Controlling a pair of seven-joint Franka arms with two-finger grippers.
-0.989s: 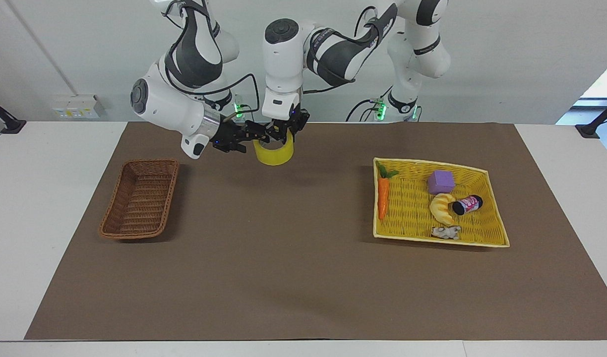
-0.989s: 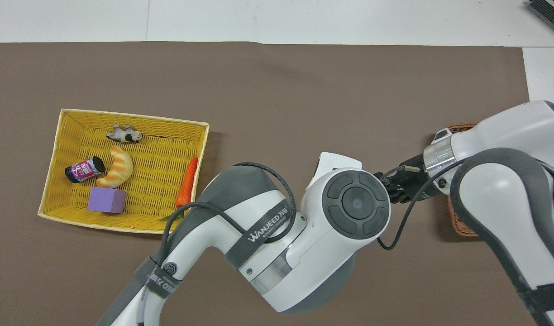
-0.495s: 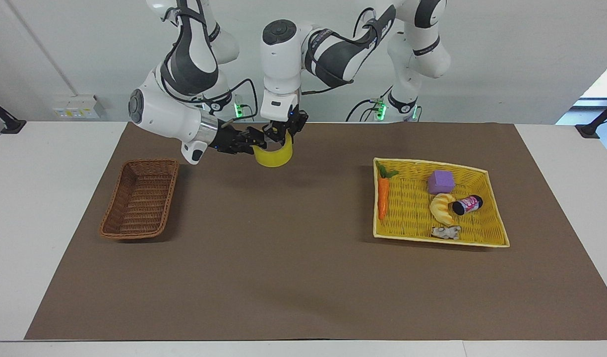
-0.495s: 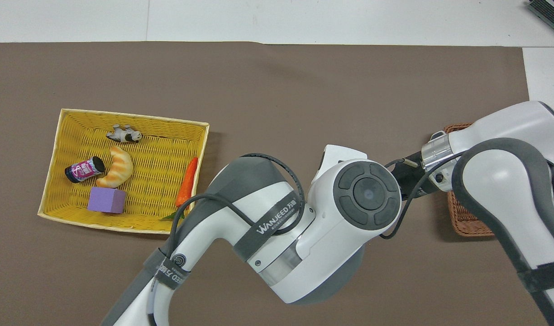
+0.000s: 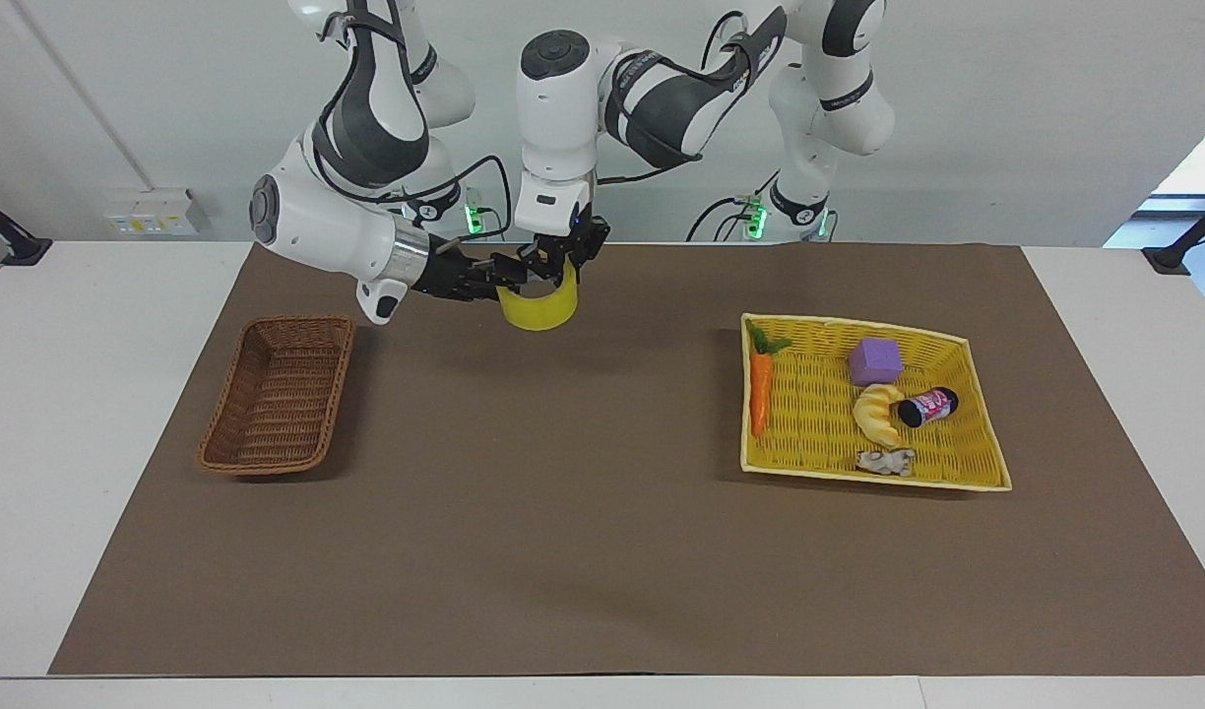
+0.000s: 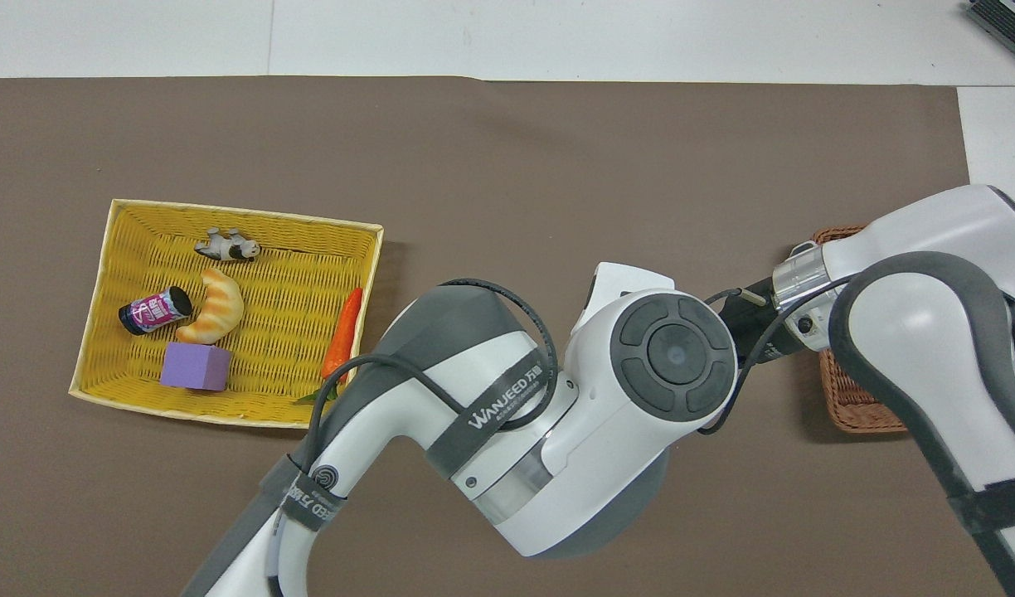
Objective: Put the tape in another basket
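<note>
The yellow tape (image 5: 539, 310) hangs in the air over the brown mat, close to the robots' edge and between the two baskets. My left gripper (image 5: 563, 268) comes down from above and is shut on the roll's upper rim. My right gripper (image 5: 504, 284) reaches in level from the side toward the right arm's end and is closing on the rim beside it. The brown wicker basket (image 5: 280, 394) stands with nothing in it toward the right arm's end. In the overhead view the left arm hides the tape and both grippers' tips, and the right arm covers most of the wicker basket (image 6: 856, 406).
A shallow yellow tray basket (image 5: 986, 433) lies toward the left arm's end. It holds a toy carrot (image 5: 759, 389), a purple cube (image 5: 875, 360), a croissant (image 5: 878, 414), a small bottle (image 5: 925, 406) and a little animal figure (image 5: 885, 461). Bare mat lies between the two baskets.
My right gripper has begun to close on the tape's rim. Both grippers and the tape have stayed about where they were.
</note>
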